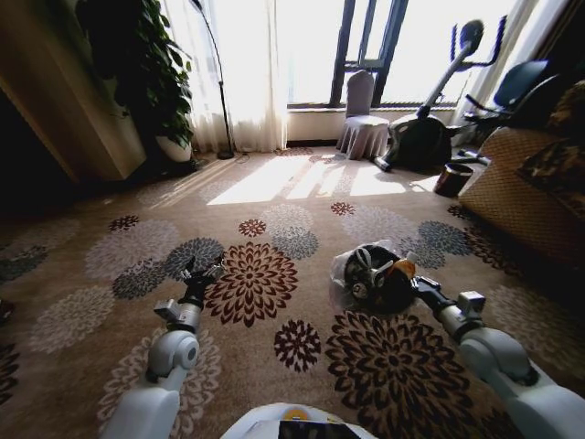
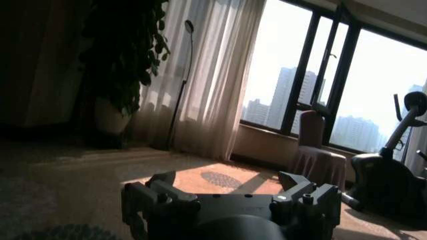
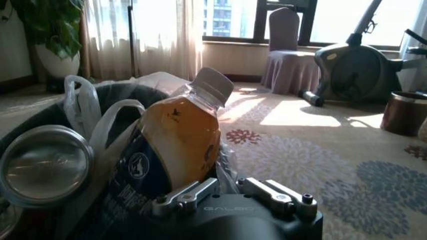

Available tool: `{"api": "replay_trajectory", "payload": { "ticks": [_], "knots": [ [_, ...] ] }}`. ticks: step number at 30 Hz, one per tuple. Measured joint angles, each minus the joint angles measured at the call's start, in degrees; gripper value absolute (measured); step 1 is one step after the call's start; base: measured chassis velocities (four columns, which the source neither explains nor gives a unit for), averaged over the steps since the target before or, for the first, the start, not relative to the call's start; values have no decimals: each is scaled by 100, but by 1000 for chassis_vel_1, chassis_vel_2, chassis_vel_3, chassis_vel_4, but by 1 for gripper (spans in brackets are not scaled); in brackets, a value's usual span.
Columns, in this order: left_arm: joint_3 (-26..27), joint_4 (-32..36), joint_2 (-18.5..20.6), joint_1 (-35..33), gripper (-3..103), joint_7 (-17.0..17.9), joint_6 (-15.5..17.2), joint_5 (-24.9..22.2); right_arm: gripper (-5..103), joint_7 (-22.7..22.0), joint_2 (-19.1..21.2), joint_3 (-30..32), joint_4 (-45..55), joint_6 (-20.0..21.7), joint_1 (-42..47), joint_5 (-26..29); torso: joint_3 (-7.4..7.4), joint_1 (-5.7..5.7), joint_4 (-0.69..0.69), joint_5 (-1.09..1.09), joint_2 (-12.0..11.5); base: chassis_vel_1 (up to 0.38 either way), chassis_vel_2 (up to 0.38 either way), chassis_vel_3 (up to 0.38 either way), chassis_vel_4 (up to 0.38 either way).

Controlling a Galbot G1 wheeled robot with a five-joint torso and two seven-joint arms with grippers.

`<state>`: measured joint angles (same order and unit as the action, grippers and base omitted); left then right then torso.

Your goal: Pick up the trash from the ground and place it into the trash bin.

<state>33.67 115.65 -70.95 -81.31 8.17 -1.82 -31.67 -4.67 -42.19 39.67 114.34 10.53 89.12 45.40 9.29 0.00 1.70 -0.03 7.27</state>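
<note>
bottle (image 3: 179, 145): light, smooth plastic, likely slippery; best pinched low on the body, not at the cap
bin (image 1: 375, 274): on the carpet, bottle and can (image 3: 43, 165) in it
right gripper (image 3: 227, 192): at the bin's right rim; jaws nearly together beside the bottle's upper part
left gripper (image 1: 203, 274): well left of the bin, jaws spread, empty

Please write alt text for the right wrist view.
The right tool sits at a bottle of orange liquid standing in the lined trash bin, beside a silver can end. Behind lies patterned carpet.
</note>
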Motion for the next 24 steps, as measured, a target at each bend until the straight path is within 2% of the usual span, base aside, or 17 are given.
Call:
{"api": "replay_trajectory", "payload": {
  "ticks": [7,9,13,15,16,20,22,23,24],
  "knots": [
    [-27,-17,-20,-72,100,-96,-104,20,0,74,-157,51,8,-59,146,-81,0,0,-3,8,0,-256,-273,246,242],
    [-35,-19,-23,-128,100,-155,-165,33,0,94,-217,51,22,-66,146,-94,0,0,0,-3,0,-298,-285,293,291],
    [-69,-22,-39,-187,100,-246,-246,73,0,143,-293,-13,31,-103,151,-140,0,0,1,9,0,-300,-292,301,304],
    [-82,-30,-45,-192,100,-263,-262,82,0,158,-301,-30,31,-109,152,-149,0,0,1,6,0,-306,-333,342,337],
    [-96,-40,-52,-193,100,-273,-272,92,0,168,-304,-39,30,-118,152,-155,0,0,0,-5,-1,-306,-338,342,337],
    [-132,-50,-62,-202,100,-329,-320,108,0,208,-292,-45,-8,-142,147,-149,0,0,0,10,0,-362,-373,353,350],
    [-140,-53,-64,-208,100,-345,-331,111,0,210,-288,-45,-18,-149,142,-148,1,0,-2,6,0,-394,-394,387,364],
    [-162,-60,-74,-226,100,-377,-355,118,0,213,-289,-52,-34,-161,130,-147,1,0,-5,-11,0,-394,-394,372,387],
    [-180,-63,-88,-243,100,-406,-388,134,0,250,-307,-100,-53,-178,118,-148,0,0,1,12,0,-355,-364,348,358]
  ]
}}
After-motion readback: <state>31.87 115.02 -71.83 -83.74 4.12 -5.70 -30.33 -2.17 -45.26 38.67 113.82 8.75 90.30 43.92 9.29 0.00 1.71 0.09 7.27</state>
